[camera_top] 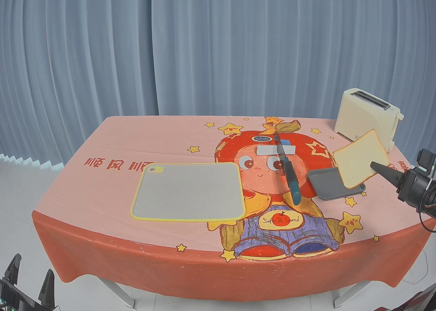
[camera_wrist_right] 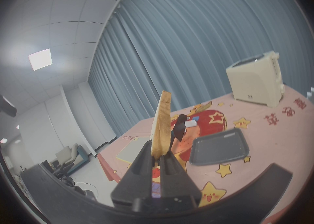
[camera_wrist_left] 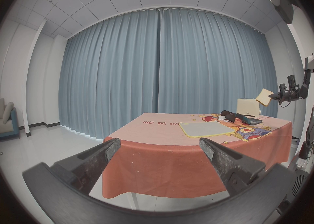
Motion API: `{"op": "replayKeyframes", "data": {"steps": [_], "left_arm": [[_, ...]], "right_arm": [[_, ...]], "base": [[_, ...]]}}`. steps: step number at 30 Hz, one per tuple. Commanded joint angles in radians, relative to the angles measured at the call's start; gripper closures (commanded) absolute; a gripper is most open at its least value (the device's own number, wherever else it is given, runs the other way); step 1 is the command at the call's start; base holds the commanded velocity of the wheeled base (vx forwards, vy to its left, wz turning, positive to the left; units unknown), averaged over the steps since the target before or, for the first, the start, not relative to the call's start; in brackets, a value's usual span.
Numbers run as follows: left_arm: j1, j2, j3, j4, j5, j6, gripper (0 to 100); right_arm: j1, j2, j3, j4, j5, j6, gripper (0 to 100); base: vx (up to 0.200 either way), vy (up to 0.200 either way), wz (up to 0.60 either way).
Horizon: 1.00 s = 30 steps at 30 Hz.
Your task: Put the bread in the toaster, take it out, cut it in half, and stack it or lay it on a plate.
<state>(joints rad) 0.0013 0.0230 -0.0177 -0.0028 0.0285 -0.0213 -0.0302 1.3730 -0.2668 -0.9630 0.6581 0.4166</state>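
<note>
My right gripper (camera_top: 376, 166) is shut on the edge of a slice of bread (camera_top: 361, 158), holding it in the air above the grey plate (camera_top: 335, 183) at the table's right side. In the right wrist view the bread (camera_wrist_right: 161, 126) stands edge-on between the fingers (camera_wrist_right: 170, 165). The cream toaster (camera_top: 367, 116) stands at the far right corner, its slot up. A knife (camera_top: 287, 169) with a teal handle lies left of the plate. The grey cutting board (camera_top: 189, 191) with a yellow rim lies in the middle. My left gripper (camera_wrist_left: 160, 156) is open, low and off the table's left front.
The table carries an orange cartoon-printed cloth (camera_top: 113, 144). A small white and blue block (camera_top: 272, 148) lies by the knife tip. Blue curtains hang behind. The cloth's left part is bare.
</note>
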Motion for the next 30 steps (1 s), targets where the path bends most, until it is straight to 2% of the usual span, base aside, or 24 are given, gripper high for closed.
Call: {"op": "replayKeyframes", "data": {"steps": [1,8,11,13,14,15,16,17,19,21,22,23,24,26,27,28,30], "left_arm": [[0.000,0.002,0.018,0.000,0.001,0.000,0],[0.000,0.002,0.018,0.000,0.001,0.000,0],[0.000,0.002,0.018,0.000,0.001,0.000,0],[0.000,0.002,0.018,0.000,0.001,0.000,0],[0.000,0.002,0.018,0.000,0.001,0.000,0],[0.000,0.002,0.018,0.000,0.001,0.000,0],[0.000,0.002,0.018,0.000,0.001,0.000,0],[0.000,0.002,0.018,0.000,0.001,0.000,0],[0.000,0.002,0.018,0.000,0.001,0.000,0],[0.000,0.002,0.018,0.000,0.001,0.000,0],[0.000,0.002,0.018,0.000,0.001,0.000,0],[0.000,0.002,0.018,0.000,0.001,0.000,0],[0.000,0.002,0.018,0.000,0.001,0.000,0],[0.000,0.002,0.018,0.001,0.001,0.000,0],[0.000,0.002,0.018,0.001,0.001,0.000,0],[0.000,0.002,0.018,0.000,0.001,0.000,0],[0.000,0.002,0.018,0.000,0.001,0.000,0]], "right_arm": [[-0.030,-0.002,0.034,-0.060,0.000,-0.015,100],[-0.025,-0.002,0.034,-0.072,0.003,-0.027,100],[-0.025,0.001,0.034,-0.071,0.003,-0.078,100],[-0.023,0.001,0.040,-0.072,0.003,-0.139,100],[-0.023,0.000,0.043,-0.072,0.003,-0.150,100],[-0.016,-0.012,0.063,-0.072,0.003,-0.216,100],[-0.016,-0.012,0.063,-0.072,0.003,-0.216,100],[-0.010,-0.037,0.077,-0.071,0.005,-0.266,100],[0.000,-0.051,0.075,-0.068,0.003,-0.279,100],[0.050,-0.048,0.017,-0.054,-0.009,-0.280,100],[0.052,-0.046,0.012,-0.054,-0.009,-0.280,100],[0.067,-0.012,-0.023,-0.042,-0.028,-0.289,100],[0.067,-0.012,-0.023,-0.042,-0.028,-0.289,100],[0.070,0.017,-0.034,-0.042,-0.072,-0.312,100],[0.070,0.017,-0.034,-0.042,-0.072,-0.312,100],[0.070,0.032,-0.035,-0.039,-0.092,-0.331,100],[0.072,0.066,-0.008,-0.054,-0.100,-0.392,100]], "base": [[0.000,0.000,0.00],[0.000,0.000,0.00],[0.000,0.000,0.00],[0.000,0.000,0.00],[0.000,0.000,0.00],[0.000,0.000,0.00],[0.000,0.000,0.00],[0.000,0.000,0.00],[0.000,0.000,0.00],[0.000,0.000,0.00],[0.000,0.000,0.00],[0.000,0.000,0.00],[0.000,0.000,0.00],[0.000,0.000,0.00],[0.000,0.000,0.00],[0.000,0.000,0.00],[0.000,0.000,0.00]]}}
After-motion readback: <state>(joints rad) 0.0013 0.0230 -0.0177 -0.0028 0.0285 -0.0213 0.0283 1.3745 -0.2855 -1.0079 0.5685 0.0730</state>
